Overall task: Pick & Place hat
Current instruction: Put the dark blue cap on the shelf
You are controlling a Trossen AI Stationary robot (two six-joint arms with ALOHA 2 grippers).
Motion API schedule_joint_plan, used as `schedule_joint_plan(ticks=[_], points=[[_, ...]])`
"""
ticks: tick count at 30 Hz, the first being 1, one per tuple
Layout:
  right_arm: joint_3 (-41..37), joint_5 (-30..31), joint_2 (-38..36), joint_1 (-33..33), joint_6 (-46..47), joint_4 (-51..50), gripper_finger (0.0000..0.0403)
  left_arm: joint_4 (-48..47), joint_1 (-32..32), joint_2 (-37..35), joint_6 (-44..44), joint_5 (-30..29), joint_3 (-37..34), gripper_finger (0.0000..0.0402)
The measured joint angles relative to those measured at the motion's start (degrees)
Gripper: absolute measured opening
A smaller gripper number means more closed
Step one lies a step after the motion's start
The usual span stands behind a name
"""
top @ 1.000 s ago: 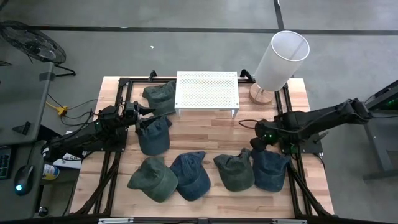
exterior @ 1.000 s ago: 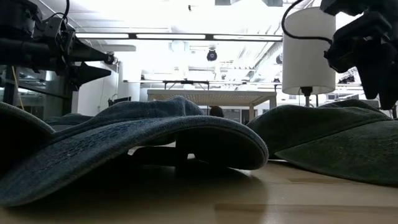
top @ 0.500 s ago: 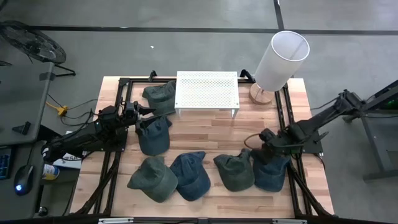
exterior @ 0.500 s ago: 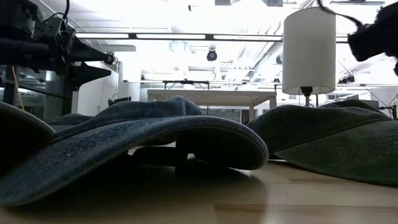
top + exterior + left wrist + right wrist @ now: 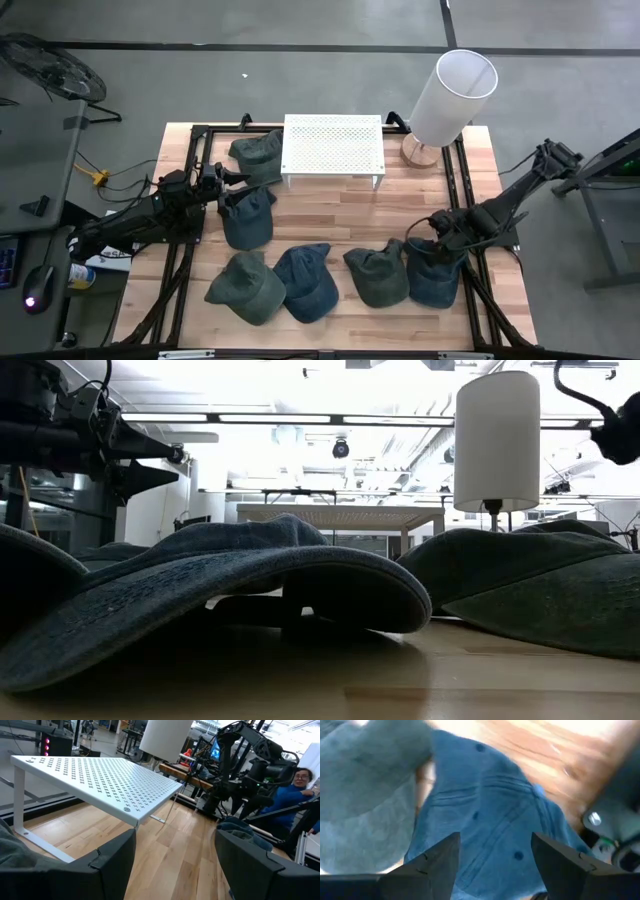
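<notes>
Several caps lie brim-down on the wooden table (image 5: 330,215). In the near row stand a green hat (image 5: 245,288), a blue hat (image 5: 305,282), a green hat (image 5: 378,275) and a blue hat (image 5: 437,275). My right gripper (image 5: 441,234) hangs open above that rightmost blue hat, pointing down. In the right wrist view its fingers stand apart over the hat's crown (image 5: 495,820), clear of it. My left gripper (image 5: 236,178) waits open and level at the table's left, above another blue hat (image 5: 247,215).
A white perforated rack (image 5: 333,148) stands at the far middle, with a green hat (image 5: 255,150) beside it on the left. A white lamp (image 5: 450,95) stands at the far right. Black frame rails (image 5: 462,190) run along both sides. Bare wood lies mid-table.
My right gripper has swung toward the table's near edge and a little to the right, rolling its wrist. It now stands over the rightmost blue hat. In the low view it has left the picture toward the right edge. The hats have not moved.
</notes>
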Motion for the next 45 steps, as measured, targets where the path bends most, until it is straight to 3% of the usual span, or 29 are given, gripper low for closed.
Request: schedule_joint_plan(ticks=[4, 13, 30, 36, 45], points=[[-0.28, -1.68, 2.17, 0.02, 6.52, -0.76, 0.0236, -0.02, 0.00, -0.01, 0.00, 0.00, 0.00, 0.0267], [-4.69, -12.17, 10.00, -4.96, 13.67, 7.21, 0.0236, 0.00, 0.00, -0.01, 0.00, 0.00, 0.00, 0.0267], [-12.62, -16.44, 15.46, -14.90, 14.03, 21.78, 0.0236, -0.01, 0.00, 0.01, 0.01, -0.01, 0.00, 0.0267], [-12.98, -16.29, 15.51, -16.01, 14.03, 21.37, 0.0234, 0.00, 0.00, -0.01, 0.00, 0.00, 0.00, 0.0267], [-13.05, -14.88, 15.64, -16.03, 13.80, 21.34, 0.0159, 0.00, 0.00, -0.01, 0.01, -0.01, 0.00, 0.0267]])
